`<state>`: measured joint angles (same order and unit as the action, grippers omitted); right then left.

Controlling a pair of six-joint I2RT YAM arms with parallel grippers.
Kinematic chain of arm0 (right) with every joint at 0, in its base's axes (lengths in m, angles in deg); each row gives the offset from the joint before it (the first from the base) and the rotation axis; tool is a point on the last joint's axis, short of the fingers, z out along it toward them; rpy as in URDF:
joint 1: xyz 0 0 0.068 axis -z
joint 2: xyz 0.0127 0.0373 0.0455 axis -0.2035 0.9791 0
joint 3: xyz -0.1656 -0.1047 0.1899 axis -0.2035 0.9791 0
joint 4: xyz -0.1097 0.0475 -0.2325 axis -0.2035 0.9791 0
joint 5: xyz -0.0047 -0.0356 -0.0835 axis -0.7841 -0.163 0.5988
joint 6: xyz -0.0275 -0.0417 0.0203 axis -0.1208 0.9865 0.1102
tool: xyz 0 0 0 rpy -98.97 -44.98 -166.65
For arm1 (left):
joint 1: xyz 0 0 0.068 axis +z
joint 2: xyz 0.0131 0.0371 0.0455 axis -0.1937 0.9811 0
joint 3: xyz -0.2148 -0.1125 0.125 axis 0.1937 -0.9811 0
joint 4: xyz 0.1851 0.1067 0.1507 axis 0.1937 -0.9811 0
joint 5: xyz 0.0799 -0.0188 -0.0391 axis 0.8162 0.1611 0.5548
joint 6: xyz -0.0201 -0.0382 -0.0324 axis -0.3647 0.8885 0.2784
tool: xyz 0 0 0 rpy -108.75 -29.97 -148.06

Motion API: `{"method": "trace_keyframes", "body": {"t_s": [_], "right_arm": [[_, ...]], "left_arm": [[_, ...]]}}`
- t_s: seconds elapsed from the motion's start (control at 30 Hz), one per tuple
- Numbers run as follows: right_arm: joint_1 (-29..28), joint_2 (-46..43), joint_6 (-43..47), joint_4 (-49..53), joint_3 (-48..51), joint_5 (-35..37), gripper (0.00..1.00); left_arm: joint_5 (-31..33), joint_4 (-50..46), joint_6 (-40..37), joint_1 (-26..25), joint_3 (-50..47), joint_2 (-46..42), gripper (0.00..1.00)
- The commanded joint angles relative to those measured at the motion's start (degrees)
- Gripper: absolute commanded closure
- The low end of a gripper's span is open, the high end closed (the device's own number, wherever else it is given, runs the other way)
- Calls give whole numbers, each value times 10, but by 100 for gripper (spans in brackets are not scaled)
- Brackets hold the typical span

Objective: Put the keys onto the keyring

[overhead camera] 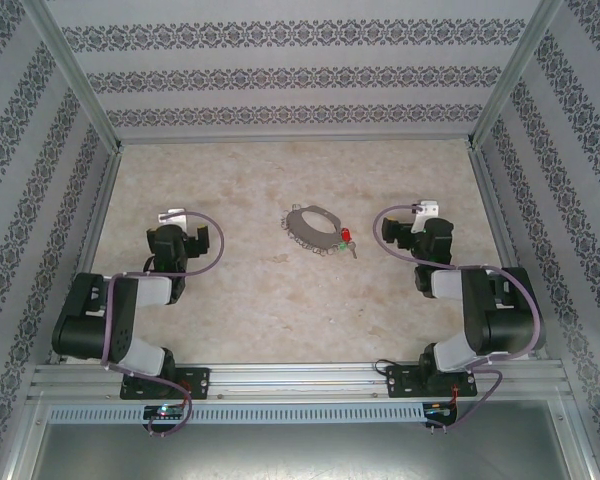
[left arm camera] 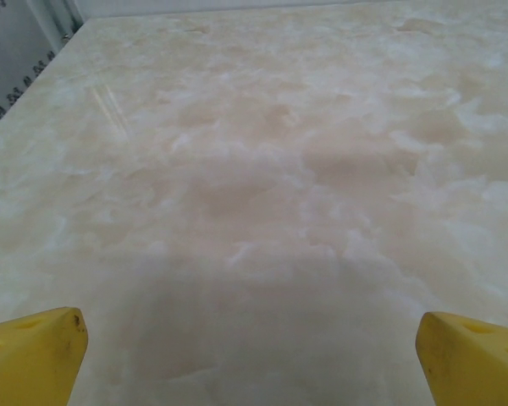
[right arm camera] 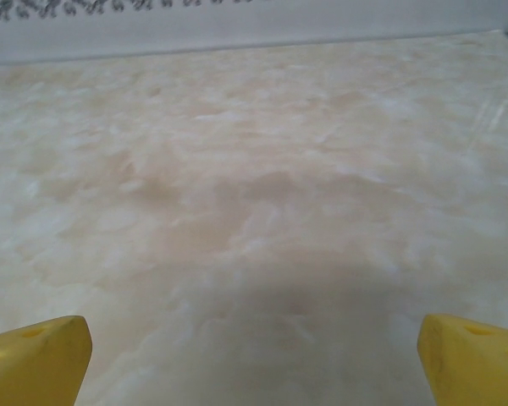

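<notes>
Mid-frame in the top view: large grey keyring (overhead camera: pixel 313 226), fringed along its lower edge with small silvery clips (overhead camera: pixel 302 241). Just beside its lower right rim, small silver red-tagged keys (overhead camera: pixel 347 240). Spread wide, holding nothing: left gripper (left arm camera: pixel 250 331), right gripper (right arm camera: pixel 254 334).

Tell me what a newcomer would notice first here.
The grey keyring lies mid-table, a red-tagged key just right of it. Both arms sit folded on either side, the left end effector and right end effector open above the marbled table.
</notes>
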<state>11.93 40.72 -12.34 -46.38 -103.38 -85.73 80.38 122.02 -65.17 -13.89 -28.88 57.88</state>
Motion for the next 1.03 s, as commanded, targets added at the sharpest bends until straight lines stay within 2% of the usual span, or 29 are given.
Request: {"method": "trace_keyframes", "body": {"t_s": [0.0,0.43,0.63,1.0], "right_arm": [[2,2,18,-51,5,24,2],[-2,-1,22,-43,4,29,2],[-2,-1,22,-44,4,29,2],[-2,-2,22,-46,6,28,2]], "left_arm": [[-74,100,-4,28,1,45,0],[-80,113,-5,29,-5,47,0],[-116,101,-19,29,2,47,0],[-119,97,-16,31,4,47,0]]}}
